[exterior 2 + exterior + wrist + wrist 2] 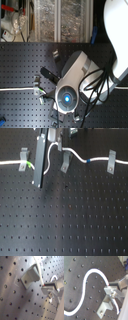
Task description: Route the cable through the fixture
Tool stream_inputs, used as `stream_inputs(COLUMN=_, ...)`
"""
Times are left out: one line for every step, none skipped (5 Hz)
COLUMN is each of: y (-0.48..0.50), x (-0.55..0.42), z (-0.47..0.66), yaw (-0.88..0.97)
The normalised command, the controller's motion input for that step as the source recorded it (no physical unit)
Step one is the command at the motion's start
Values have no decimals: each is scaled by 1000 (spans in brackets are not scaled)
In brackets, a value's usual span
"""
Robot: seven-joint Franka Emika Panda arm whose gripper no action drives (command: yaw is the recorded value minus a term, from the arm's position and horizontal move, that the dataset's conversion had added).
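The white cable point(75, 154) runs across the black perforated board in the first exterior view. Its green band point(31, 164) sits at the left metal clip point(22, 159). Its blue band point(88, 160) lies before the right clip point(111, 161). The cable loops up between the left clip and the middle clip point(65, 163). My gripper point(56, 145) is shut on the cable just above the middle clip. In the second wrist view the cable point(87, 276) makes an S into the gripper point(111, 289) beside a clip point(105, 307). In the first wrist view the cable point(40, 271) passes a clip point(30, 276) to the gripper point(51, 285).
A long grey bar point(40, 160) hangs from the arm down to the board left of the loop. In the second exterior view the arm point(75, 85) hides the gripper; the cable point(15, 89) and the left clip point(37, 89) show. Shelves with clutter point(50, 20) stand behind.
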Motion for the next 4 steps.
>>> stream_inputs(y=7, x=-18, z=5, yaw=0)
stream_inputs(y=199, x=38, z=438, yaw=0)
stream_inputs(y=3, x=1, z=45, yaw=0)
stream_inputs(y=16, x=-146, z=94, yaw=0)
